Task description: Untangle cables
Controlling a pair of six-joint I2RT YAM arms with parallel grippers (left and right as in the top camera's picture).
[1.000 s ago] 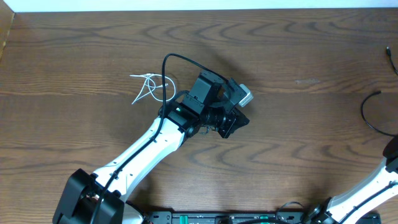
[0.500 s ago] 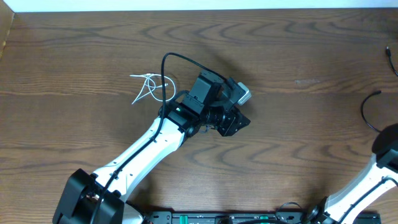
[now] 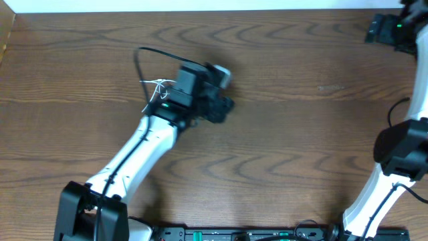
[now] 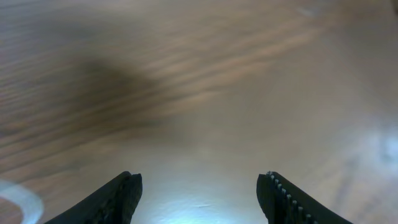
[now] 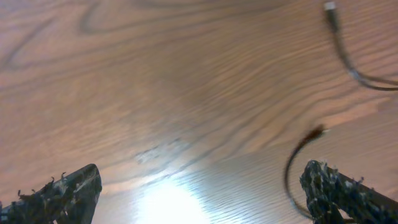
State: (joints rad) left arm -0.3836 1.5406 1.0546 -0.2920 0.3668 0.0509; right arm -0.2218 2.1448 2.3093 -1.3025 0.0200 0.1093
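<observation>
The white cable [image 3: 154, 88] lies in a small tangle of loops at left centre of the table, with my left arm's wrist partly over it. Just right of it, my left gripper [image 3: 221, 107] hovers open and empty over bare wood [image 4: 200, 180]. A blurred white strip of cable [image 4: 17, 198] shows at the lower left of the left wrist view. The black cable [image 3: 393, 114] curves by the right edge, partly behind my right arm. My right gripper [image 3: 380, 30] is open at the far right corner. Its fingers [image 5: 202, 171] hold nothing, and the black cable [image 5: 297, 163] passes near the right finger.
A thicker black wire [image 3: 142, 57] loops up from my left arm's wrist above the white cable. The table's far edge meets a white wall [image 3: 200, 5]. The black cable's plug end [image 5: 329, 7] lies at the top right of the right wrist view.
My left gripper has opened and its arm has swung left and away, toward the white cable. My right arm has risen from the bottom right to the far right corner.
</observation>
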